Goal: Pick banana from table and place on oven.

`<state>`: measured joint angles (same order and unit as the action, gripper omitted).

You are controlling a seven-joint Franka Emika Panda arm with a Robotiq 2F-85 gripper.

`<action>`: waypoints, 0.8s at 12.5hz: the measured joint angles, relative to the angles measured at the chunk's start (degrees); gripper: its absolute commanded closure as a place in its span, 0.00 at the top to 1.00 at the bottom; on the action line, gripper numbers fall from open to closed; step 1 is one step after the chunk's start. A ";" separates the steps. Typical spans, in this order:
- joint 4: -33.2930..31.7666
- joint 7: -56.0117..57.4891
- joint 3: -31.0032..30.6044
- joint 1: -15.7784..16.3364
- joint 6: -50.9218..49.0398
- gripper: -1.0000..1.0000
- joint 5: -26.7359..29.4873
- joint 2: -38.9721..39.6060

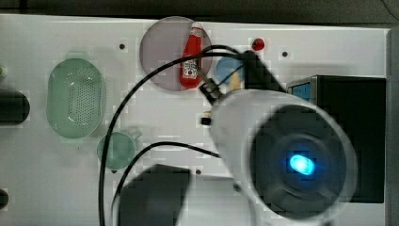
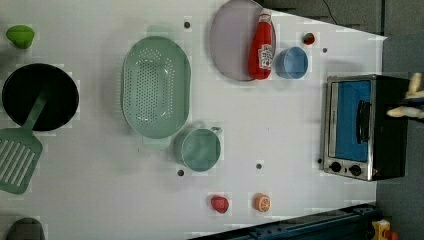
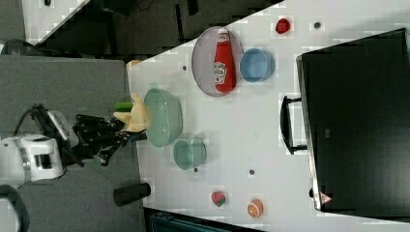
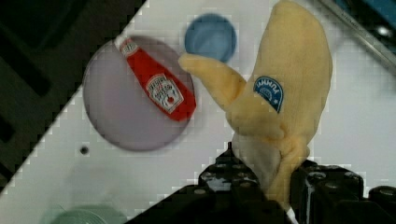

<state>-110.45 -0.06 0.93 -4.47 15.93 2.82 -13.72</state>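
Note:
My gripper [image 4: 275, 186] is shut on the lower end of the pale yellow banana [image 4: 275, 93], which stands up from the black fingers with one peel piece splayed sideways. In the right view the banana [image 3: 134, 115] is held by the gripper [image 3: 124, 131] in the air, off the white table [image 3: 251, 125], in front of the green colander. The left view shows the banana [image 2: 411, 99] at the left view's right edge, just beyond the black top of the oven [image 2: 357, 125]. The oven [image 3: 358, 121] stands with its door shut.
A ketchup bottle [image 2: 263, 45] lies on a purple plate [image 2: 232, 40] beside a blue bowl [image 2: 292, 62]. A green colander [image 2: 156, 86] and green cup [image 2: 200, 149] stand mid-table. A black pan [image 2: 40, 97], a spatula, a strawberry [image 2: 219, 204] and an orange slice [image 2: 262, 202] sit near the edges.

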 measured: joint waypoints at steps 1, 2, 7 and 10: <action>1.06 0.62 1.78 -0.02 -0.11 0.24 -0.13 0.19; 1.73 2.10 3.99 -0.14 -0.71 0.24 -1.61 0.91; 3.75 16.81 20.53 -2.57 2.06 0.24 -3.19 15.85; 4.14 25.58 26.43 -5.10 7.88 0.24 -4.21 25.81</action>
<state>-106.31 25.53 27.36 -9.57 23.81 -1.39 12.09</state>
